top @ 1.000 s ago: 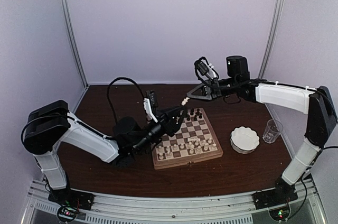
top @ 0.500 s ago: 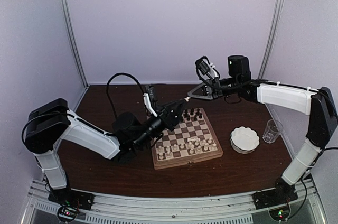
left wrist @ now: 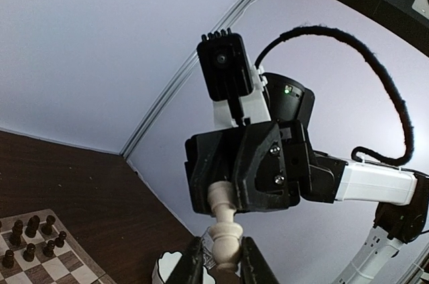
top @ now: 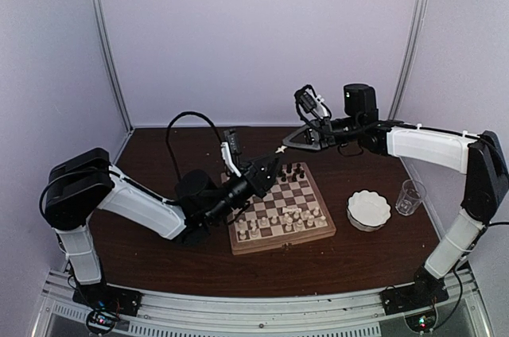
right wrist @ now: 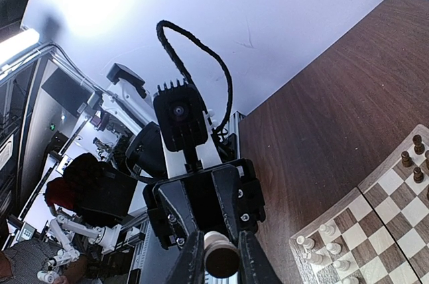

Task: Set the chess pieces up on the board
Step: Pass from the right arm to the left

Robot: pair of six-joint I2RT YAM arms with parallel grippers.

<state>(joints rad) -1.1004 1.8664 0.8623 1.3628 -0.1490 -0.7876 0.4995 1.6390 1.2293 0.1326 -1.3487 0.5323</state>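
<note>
My right gripper (top: 280, 149) hangs over the board, shut on a cream chess piece (top: 279, 151); its round base shows between the fingers in the right wrist view (right wrist: 220, 260). My left gripper (top: 273, 165) points up at it, jaws slightly open around the piece's other end (left wrist: 226, 237), with a small gap on one side. The board (top: 278, 243) carries dark pieces (top: 293, 172) at its far edge and cream pieces (top: 282, 219) in its near rows.
A white scalloped bowl (top: 369, 210) stands right of the board, with a clear glass (top: 409, 196) beyond it. The left arm's black cable (top: 187, 118) loops above the table. Bare brown tabletop (top: 159, 154) lies left of the board.
My left gripper has risen and moved right toward the right gripper, and its fingers now flank the held cream piece. The right arm has hardly moved.
</note>
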